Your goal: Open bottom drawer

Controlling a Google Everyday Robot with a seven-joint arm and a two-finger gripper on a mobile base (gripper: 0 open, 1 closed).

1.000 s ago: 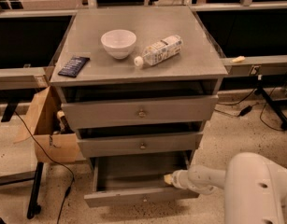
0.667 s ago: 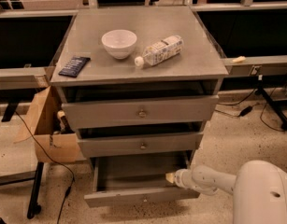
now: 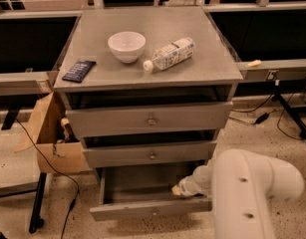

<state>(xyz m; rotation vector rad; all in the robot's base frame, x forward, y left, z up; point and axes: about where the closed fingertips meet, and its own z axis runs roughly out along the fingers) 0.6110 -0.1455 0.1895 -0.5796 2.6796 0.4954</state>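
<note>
I see the bottom drawer (image 3: 142,209), a shallow grey metal-look box with a flat front, standing pulled out at 6 o'clock of the cabinet (image 3: 212,68). My smooth cream-white tool (image 3: 178,189) sits inside its 3 o'clock end. It is well open.

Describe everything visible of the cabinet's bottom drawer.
The bottom grey metal-look drawer is the lowest of three and stands pulled well out. It is a shallow grey box with a flat front, level, its inside showing; a small knob shows on its front. The robot's pale pincer sits inside its right side, above the floor; contact cannot be told.
</note>
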